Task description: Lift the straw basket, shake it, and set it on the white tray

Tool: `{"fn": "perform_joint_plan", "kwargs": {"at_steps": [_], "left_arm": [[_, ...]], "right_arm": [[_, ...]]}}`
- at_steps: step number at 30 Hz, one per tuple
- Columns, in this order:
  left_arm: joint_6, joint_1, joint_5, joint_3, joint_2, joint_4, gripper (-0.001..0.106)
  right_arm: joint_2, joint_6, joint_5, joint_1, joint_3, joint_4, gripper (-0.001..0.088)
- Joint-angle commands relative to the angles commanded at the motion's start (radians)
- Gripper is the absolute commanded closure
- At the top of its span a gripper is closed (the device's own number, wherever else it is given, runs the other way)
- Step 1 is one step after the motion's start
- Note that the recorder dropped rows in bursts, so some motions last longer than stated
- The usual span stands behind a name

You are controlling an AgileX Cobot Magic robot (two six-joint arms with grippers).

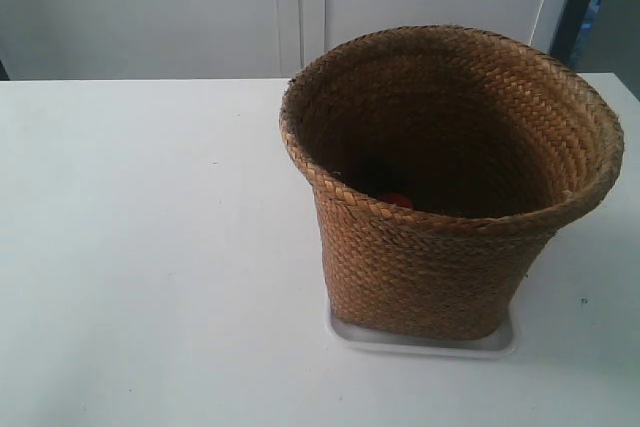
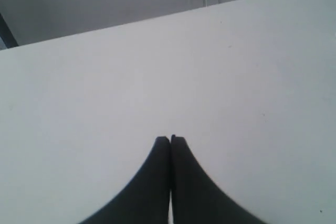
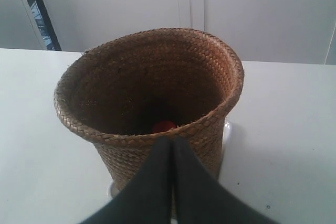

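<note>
Exterior view had the straw basket [image 1: 440,247] standing upright on the white tray [image 1: 430,345], toward the edge of the bench [image 1: 150,247] at that view's right, a red thing [image 1: 397,200] down inside. Right tool [image 3: 171,140] was pinched together, holding nothing, and the basket stood straight ahead of it, near rim just beyond the tips. Left tool [image 2: 170,139], also pinched and empty, faced only bench top. Right arm looked the nearer; any lift would need those tips parted first.
</note>
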State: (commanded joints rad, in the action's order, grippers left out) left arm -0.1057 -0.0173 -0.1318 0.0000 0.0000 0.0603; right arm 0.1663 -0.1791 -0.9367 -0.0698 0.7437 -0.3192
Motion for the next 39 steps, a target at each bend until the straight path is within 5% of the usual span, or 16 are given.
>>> {"fn": "perform_joint_plan", "kwargs": {"at_steps": [12,39], "left_arm": [[0.004,-0.083,-0.102,0.000,0.000,0.039,0.105],[0.000,-0.081,-0.102,0.000,0.000,0.039,0.105]], "right_arm": [[0.000,0.000,0.000,0.000,0.000,0.000,0.0868],[0.000,0.000,0.000,0.000,0.000,0.000,0.0868]]}}
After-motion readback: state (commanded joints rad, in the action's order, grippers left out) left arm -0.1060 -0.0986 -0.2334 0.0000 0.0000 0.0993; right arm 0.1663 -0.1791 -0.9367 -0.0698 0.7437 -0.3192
